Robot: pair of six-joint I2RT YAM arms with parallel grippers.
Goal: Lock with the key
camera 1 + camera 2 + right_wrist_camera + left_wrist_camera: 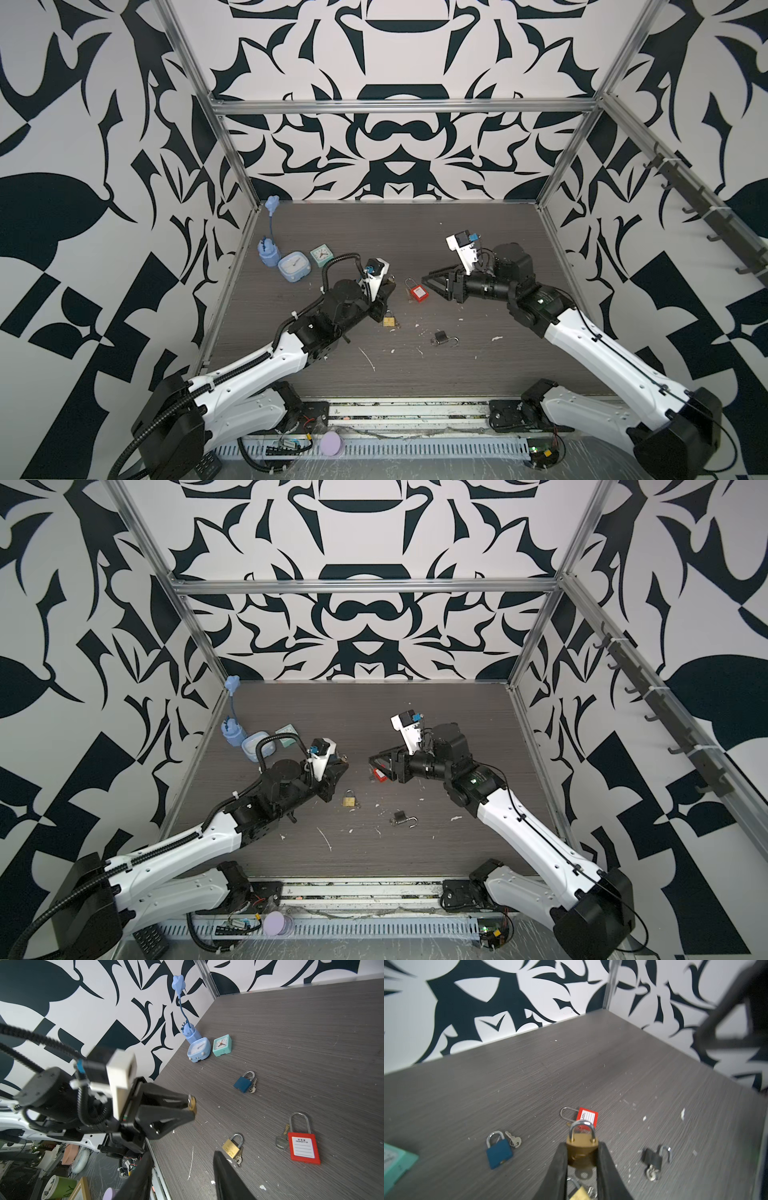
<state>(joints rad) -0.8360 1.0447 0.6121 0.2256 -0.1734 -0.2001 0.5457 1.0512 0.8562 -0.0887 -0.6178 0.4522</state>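
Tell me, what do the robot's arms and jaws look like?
Both the left arm and right arm have white shells with black joints and bases. A ribbed black cable hose runs along the left one. Each wrist carries a white camera block with a blue plug. The jaws are black, long and triangular.

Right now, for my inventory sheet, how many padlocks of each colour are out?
Brass: 2, held brass padlock in left claw, loose brass padlock
Blue: 1, blue padlock
Red: 1, red padlock
Black: 1, black padlock
Total: 5
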